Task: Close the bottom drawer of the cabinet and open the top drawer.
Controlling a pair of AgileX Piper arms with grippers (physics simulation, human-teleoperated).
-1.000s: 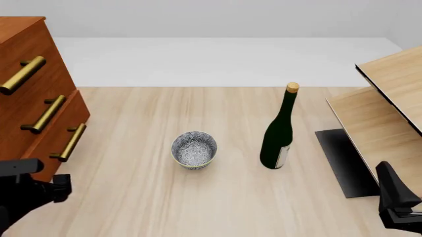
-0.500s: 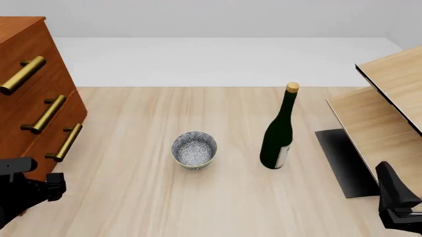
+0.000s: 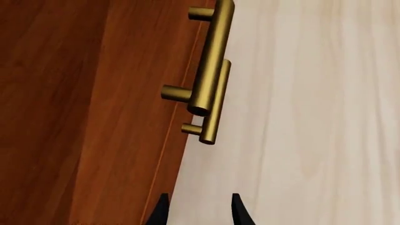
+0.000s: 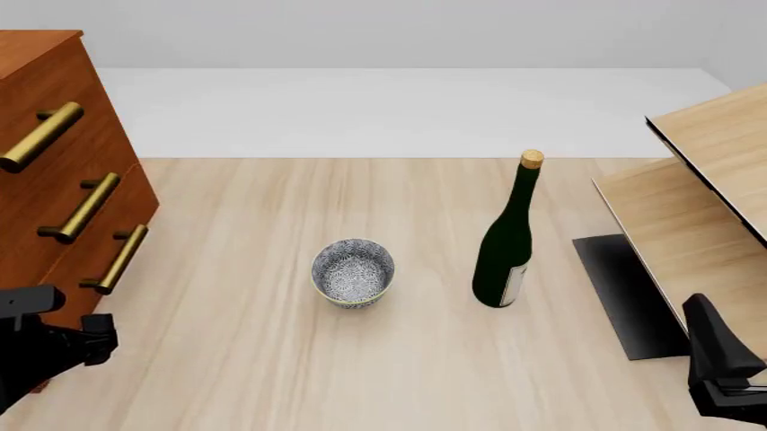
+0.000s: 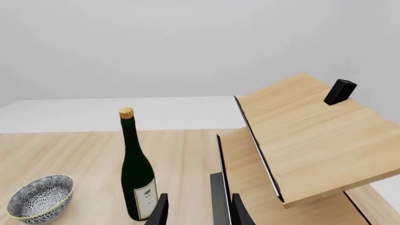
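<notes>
The reddish-brown cabinet [image 4: 30, 43] stands at the table's left edge. Its top drawer [image 4: 60, 76] is shut, with its brass handle [image 4: 42, 136] across it. The bottom drawer [image 4: 132, 205] sits almost flush with the drawers above, and its brass handle [image 4: 118, 259] is free. My left gripper [image 4: 54, 346] is open and empty, low beside the cabinet's near corner. In the left wrist view the left gripper [image 3: 198, 215] points along the cabinet front [image 3: 93, 117], below two overlapping brass handles [image 3: 212, 61]. My right gripper [image 4: 719, 382] is open and empty at the near right.
A patterned bowl [image 4: 352, 272] and a green wine bottle [image 4: 507, 242] stand mid-table; both also show in the right wrist view, the bowl [image 5: 39, 197] and the bottle [image 5: 137, 173]. A pale wooden shelf unit [image 4: 707, 206] and a black pad [image 4: 623, 292] are at the right.
The bottom drawer has slid in towards the cabinet. My left gripper has moved slightly left with it. The right arm has not moved.
</notes>
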